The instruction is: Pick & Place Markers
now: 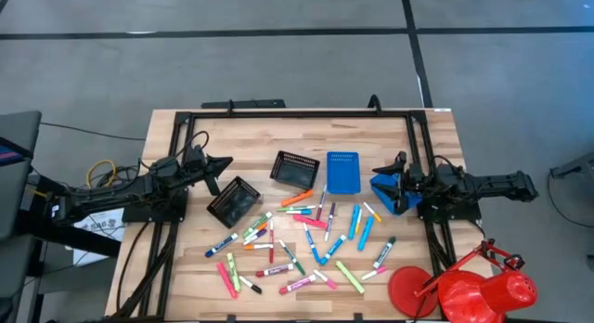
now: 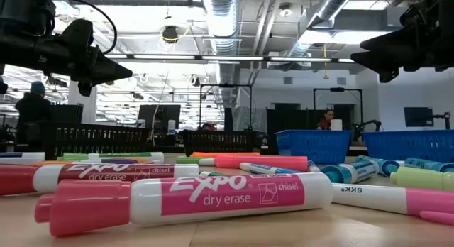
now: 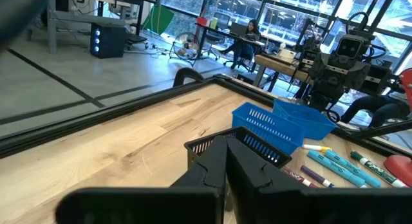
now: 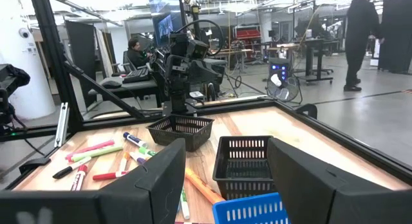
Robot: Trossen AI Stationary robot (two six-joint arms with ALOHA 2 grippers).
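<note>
While the right gripper point(image 1: 401, 181) hangs with fingers spread and empty above a blue tray point(image 1: 388, 193), the markers point(image 1: 306, 244) lie scattered ahead of it; it should drop squarely over an isolated one. The left gripper point(image 1: 221, 165) waits clenched, empty.

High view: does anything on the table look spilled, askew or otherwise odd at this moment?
The markers lie scattered loose across the table's front half, none sorted. The two black trays sit tilted at different angles, and a blue tray lies skewed under the open right gripper. The left gripper hovers shut, holding nothing.
</note>
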